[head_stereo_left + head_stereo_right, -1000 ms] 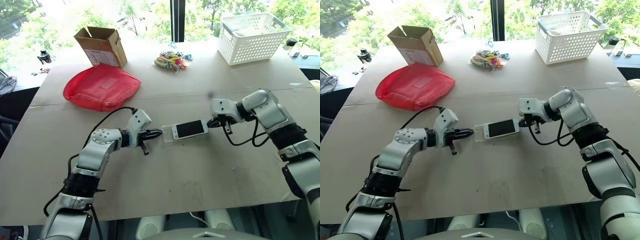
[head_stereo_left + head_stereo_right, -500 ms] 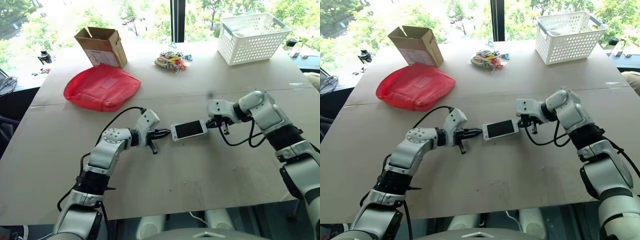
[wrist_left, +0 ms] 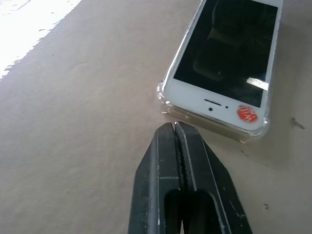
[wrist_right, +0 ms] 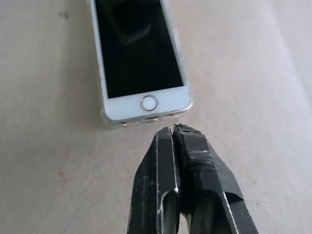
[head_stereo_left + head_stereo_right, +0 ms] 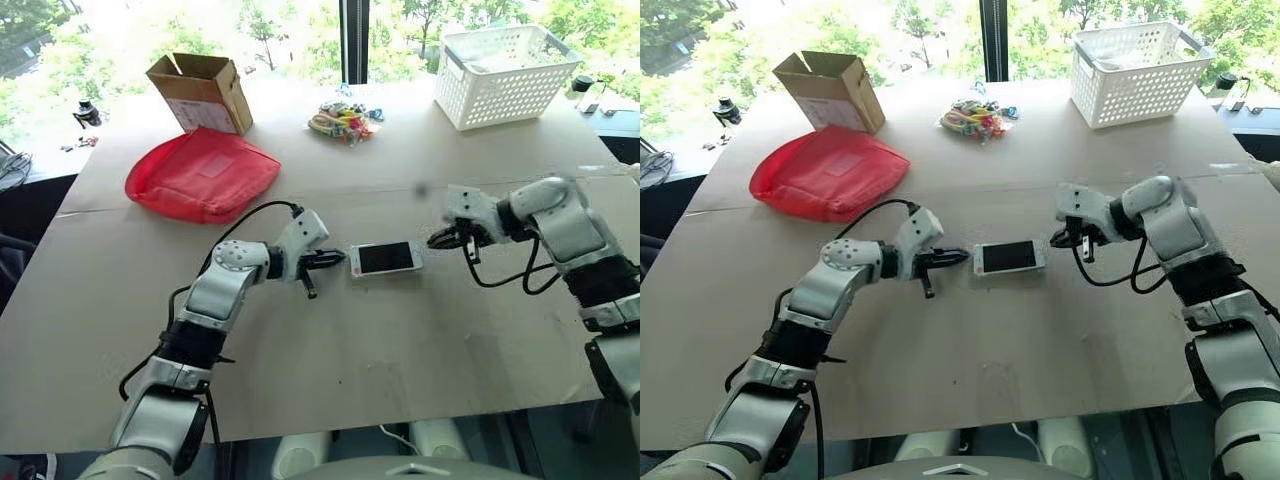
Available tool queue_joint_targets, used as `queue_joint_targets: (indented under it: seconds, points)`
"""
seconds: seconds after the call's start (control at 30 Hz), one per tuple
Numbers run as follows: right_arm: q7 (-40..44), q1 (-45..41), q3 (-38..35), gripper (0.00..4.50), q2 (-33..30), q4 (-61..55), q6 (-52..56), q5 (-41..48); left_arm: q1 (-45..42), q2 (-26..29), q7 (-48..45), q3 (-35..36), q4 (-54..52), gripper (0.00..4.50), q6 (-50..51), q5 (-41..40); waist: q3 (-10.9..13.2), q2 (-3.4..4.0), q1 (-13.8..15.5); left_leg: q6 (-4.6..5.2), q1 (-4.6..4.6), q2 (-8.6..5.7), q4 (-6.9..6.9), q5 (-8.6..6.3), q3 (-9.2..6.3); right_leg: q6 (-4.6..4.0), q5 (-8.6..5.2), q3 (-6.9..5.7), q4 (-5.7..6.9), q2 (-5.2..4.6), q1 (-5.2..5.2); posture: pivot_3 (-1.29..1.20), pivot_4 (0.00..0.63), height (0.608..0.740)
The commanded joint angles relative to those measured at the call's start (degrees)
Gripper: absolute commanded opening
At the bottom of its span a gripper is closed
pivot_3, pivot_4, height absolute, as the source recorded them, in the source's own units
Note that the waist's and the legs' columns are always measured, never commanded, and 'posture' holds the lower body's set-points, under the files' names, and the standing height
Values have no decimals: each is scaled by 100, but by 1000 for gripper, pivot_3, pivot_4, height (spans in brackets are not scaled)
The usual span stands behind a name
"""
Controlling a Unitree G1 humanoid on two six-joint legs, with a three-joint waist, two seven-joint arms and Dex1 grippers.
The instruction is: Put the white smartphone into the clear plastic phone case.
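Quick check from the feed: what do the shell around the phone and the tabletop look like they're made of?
The thin see-through shell around the white black-screened smartphone looks like glossy clear plastic: its corners catch light and the surface shows through. The tan tabletop looks like matte cardboard or fibreboard sheets, with a seam running across it; which one is unclear.

- Phone (image 3: 222, 58): glossy black glass screen that mirrors light, smooth white bezels, a small red round sticker at one end.
- Case (image 3: 165, 105): thin clear plastic, shiny at its edges, around the phone.
- Table (image 5: 400, 340): matt tan surface, like cardboard or paper, faintly speckled.
- Left gripper (image 3: 176, 127): black fingers, smooth with a dull sheen.
- Right gripper (image 4: 174, 130): black fingers, one wrapped in creased black tape.
- Bag (image 5: 203, 172): red cloth, soft.
- Basket (image 5: 505, 75): white plastic lattice.
- Box (image 5: 201, 92): brown cardboard.
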Motion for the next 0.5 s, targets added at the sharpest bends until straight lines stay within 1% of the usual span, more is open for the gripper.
queue_joint_targets:
  seconds: [0.03, 0.07, 0.13, 0.2, 0.3, 0.37, 0.5]
  points:
    - [-253, 376, -446, 60, -115, -369, 80, 384, -224, -54, 49, 247, -332, 0, -86, -255, 0, 0, 0, 2, -1, 0, -1, -1, -3, 0, 0, 1, 0, 0, 0, 0, 150, 740]
    - [-389, 515, -584, 60, -71, -414, 11, 487, -232, -104, 67, 289, -424, 0, -81, -334, 0, 0, -1, 5, -1, 0, -1, -3, -6, 0, 0, 1, 0, 0, 0, 0, 150, 740]
    - [-565, 769, -990, 60, 244, -477, -124, 1007, -219, -270, 118, 362, -573, 0, -76, -522, 1, -1, 0, 10, 0, 0, -1, -6, -5, 0, 0, 4, 0, 0, -1, 0, 150, 740]
    - [-596, 969, -1172, 60, 406, -511, -202, 1312, -187, -412, 159, 360, -620, 0, -60, -619, 1, -2, -17, 9, 1, 1, -1, -5, -4, 1, 0, 8, 2, 0, -1, 0, 150, 740]
    - [-651, 1230, -1312, 60, 606, -414, -396, 1590, -40, -595, 118, -10, -615, 0, -251, -441, 1, -1, -23, 10, 7, 2, -1, -6, 3, 1, 0, 16, 10, 2, -2, 0, 150, 740]
    - [-662, 1283, -1468, 60, 848, -257, -623, 1878, 73, -701, 150, -212, -525, 0, -309, -351, 1, -1, -27, 14, 11, 1, -1, -8, 4, 1, 0, 17, 10, 2, 0, 0, 150, 740]
    - [-645, 1295, -1550, 60, 1116, 44, -839, 2120, 211, -656, 225, -384, -210, 0, -506, -90, 1, -1, -40, 14, 12, 1, -1, -8, 7, 1, 0, 19, 12, 4, -1, 0, 150, 740]
